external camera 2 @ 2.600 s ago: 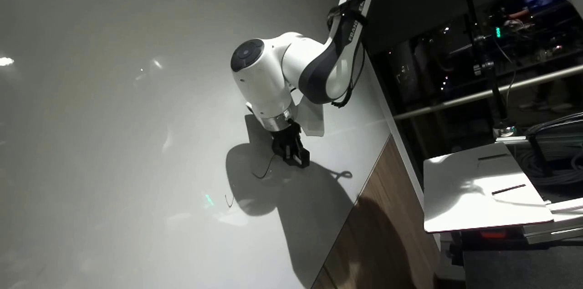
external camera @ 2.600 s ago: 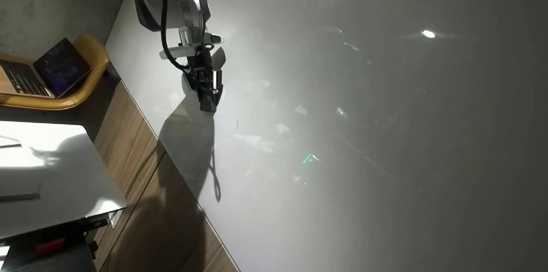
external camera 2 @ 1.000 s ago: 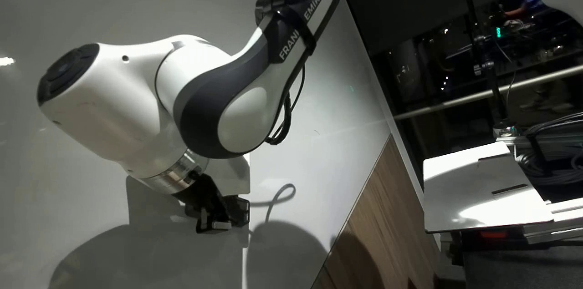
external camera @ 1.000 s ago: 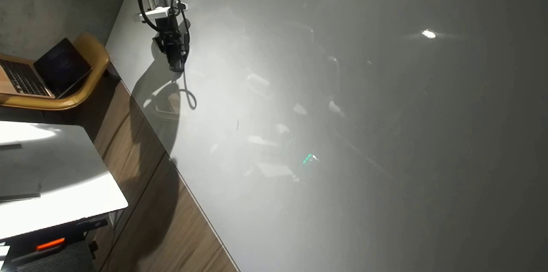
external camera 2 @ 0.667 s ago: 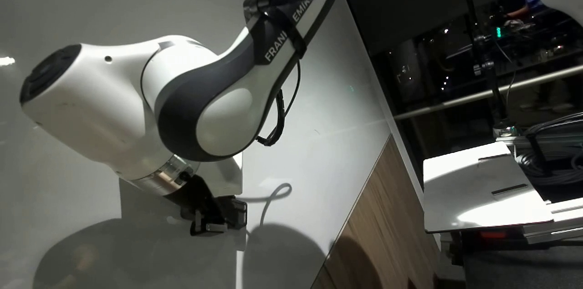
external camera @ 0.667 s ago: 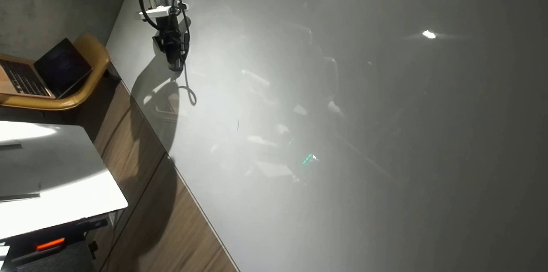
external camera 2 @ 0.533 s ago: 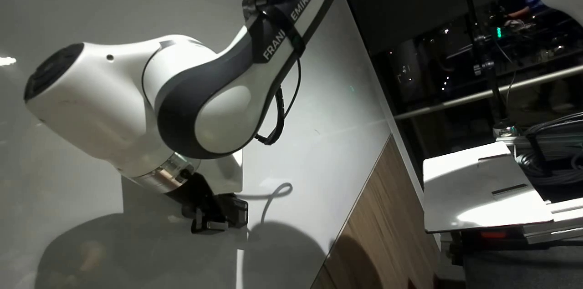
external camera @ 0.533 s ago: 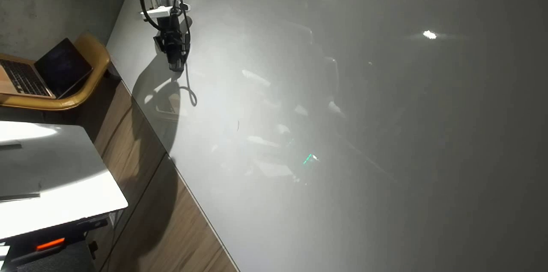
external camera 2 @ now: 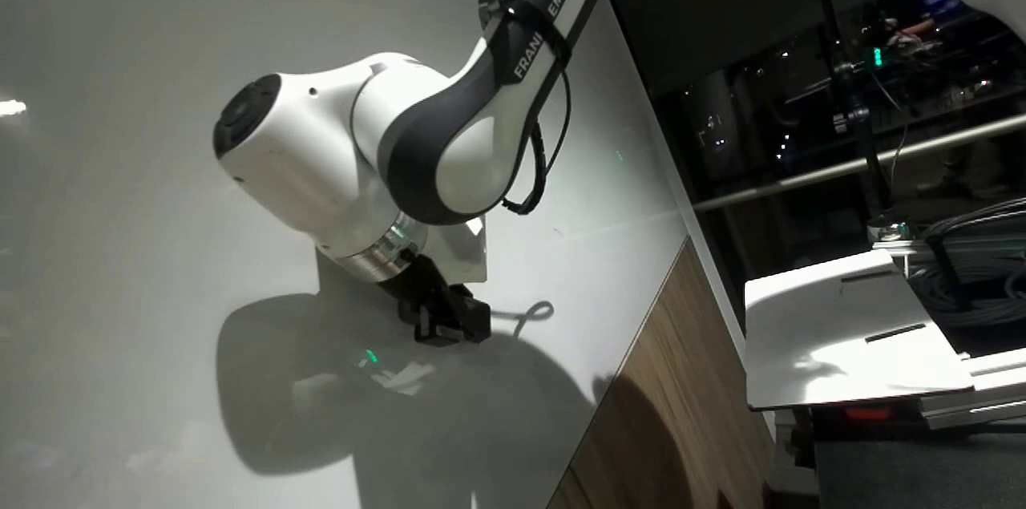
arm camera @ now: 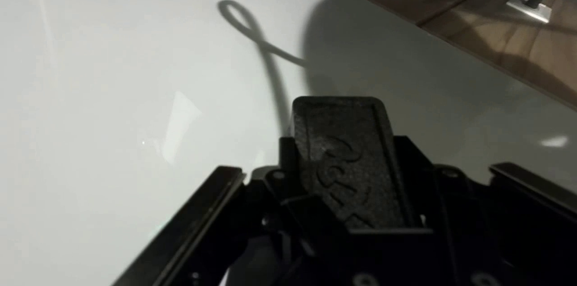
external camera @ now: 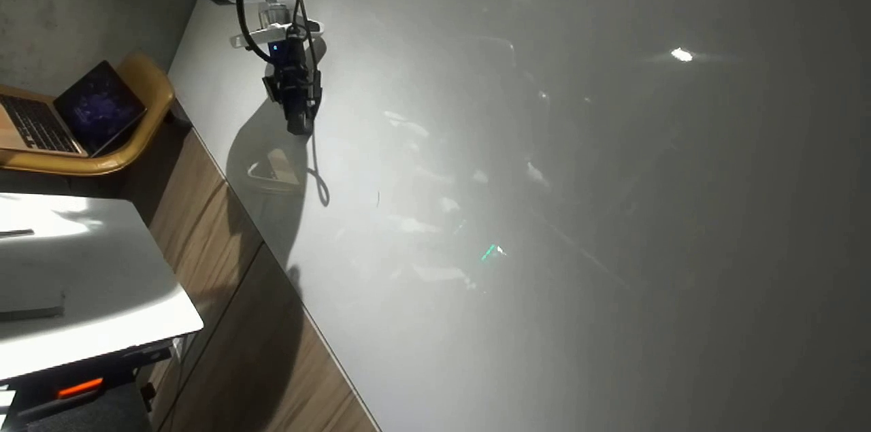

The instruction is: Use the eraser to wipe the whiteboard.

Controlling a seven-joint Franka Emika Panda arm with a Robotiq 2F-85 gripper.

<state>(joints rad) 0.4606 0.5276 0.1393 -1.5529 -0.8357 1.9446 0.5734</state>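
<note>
In the wrist view the eraser (arm camera: 342,119), a dark grey oblong block with a grooved top, sticks out from my gripper (arm camera: 345,151), which is shut on its two long sides. The black gripper (external camera: 299,129) stands over the upper left part of the whiteboard (external camera: 599,201) in one exterior view and over its lower right part in the other, casting a wide shadow there. Whether the eraser touches the board I cannot tell. A short dark pen stroke (external camera: 378,198) lies right of and below the gripper. Another faint mark (external camera 2: 559,232) shows on the board to the gripper's right in an exterior view.
Brown wood (external camera: 231,337) borders the board's slanting edge. A white tabletop (external camera: 102,309) stands beyond it, and a laptop (external camera: 99,109) sits on a yellow chair (external camera: 155,95). An upright pole (external camera 2: 858,116) stands behind the tabletop in an exterior view. Green reflections (external camera: 488,252) glint on the board.
My gripper, still holding the eraser, has shifted right and slightly down in an exterior view during the last half second. Dark curved lines visible beside it 2.6 seconds ago no longer show.
</note>
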